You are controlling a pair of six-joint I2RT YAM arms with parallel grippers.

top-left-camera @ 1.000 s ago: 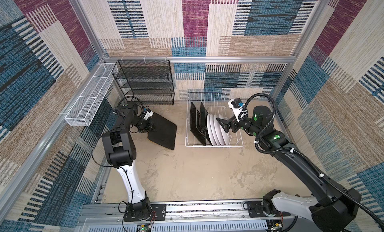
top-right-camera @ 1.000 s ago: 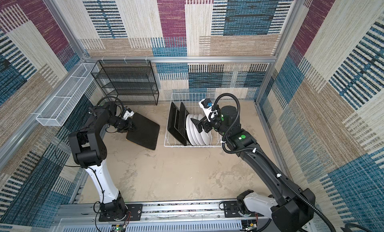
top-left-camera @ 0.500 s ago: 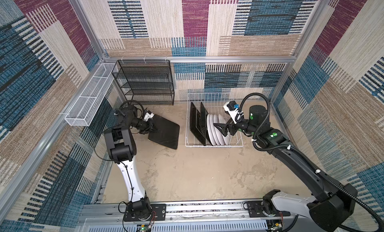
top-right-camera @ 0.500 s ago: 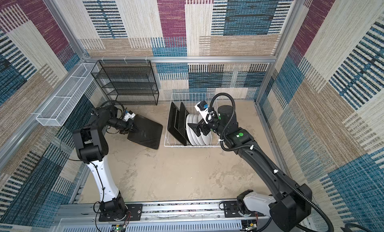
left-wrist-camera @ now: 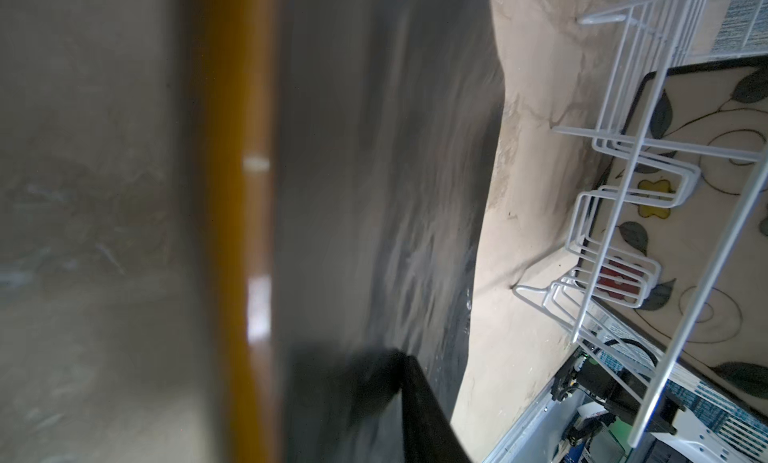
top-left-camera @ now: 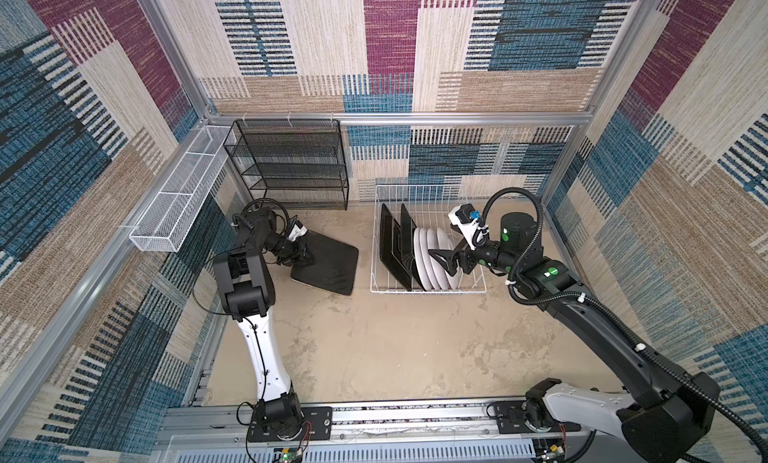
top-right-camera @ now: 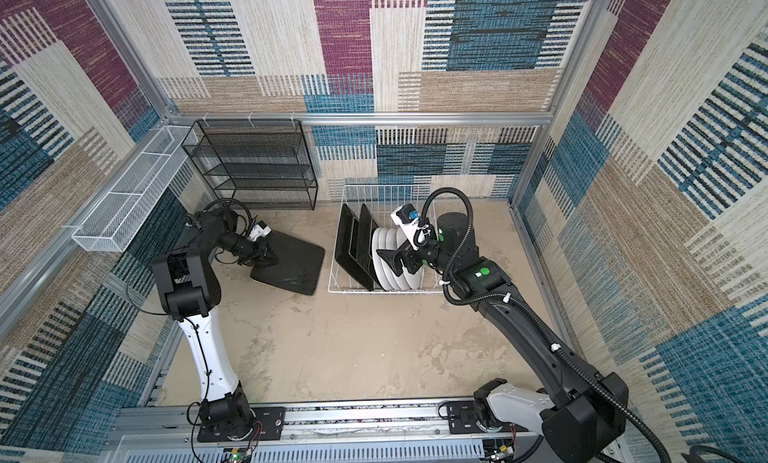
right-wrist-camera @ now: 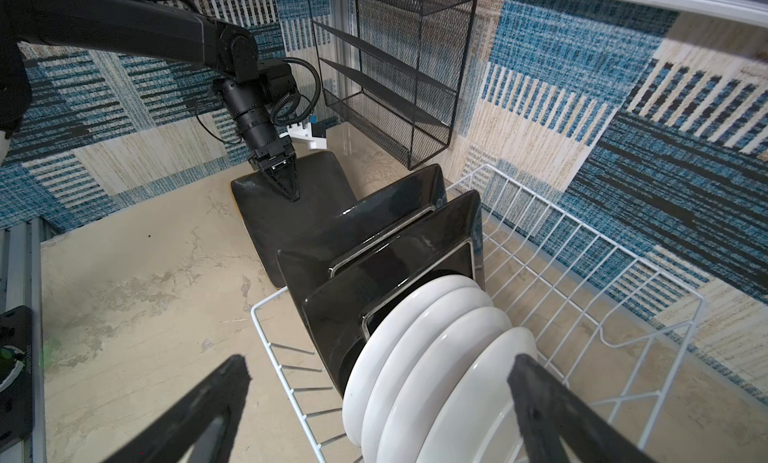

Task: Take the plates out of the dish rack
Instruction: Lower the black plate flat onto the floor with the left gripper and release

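right jaws wide above round white plates [top-left-camera: 424,243] in dish rack [top-left-camera: 419,187]

Plenty of bare floor [top-left-camera: 374,348] in front of the dish rack [top-left-camera: 428,291], open to either arm. Inside, 2 square plates [top-left-camera: 392,249] and 4 round plates [top-left-camera: 430,270] crowd the left and middle. Only the far right strip is bare wire. The floor plate [top-left-camera: 332,265] leaves only a narrow strip beside the rack. The black shelf unit [top-left-camera: 291,166] blocks the back-left corner.
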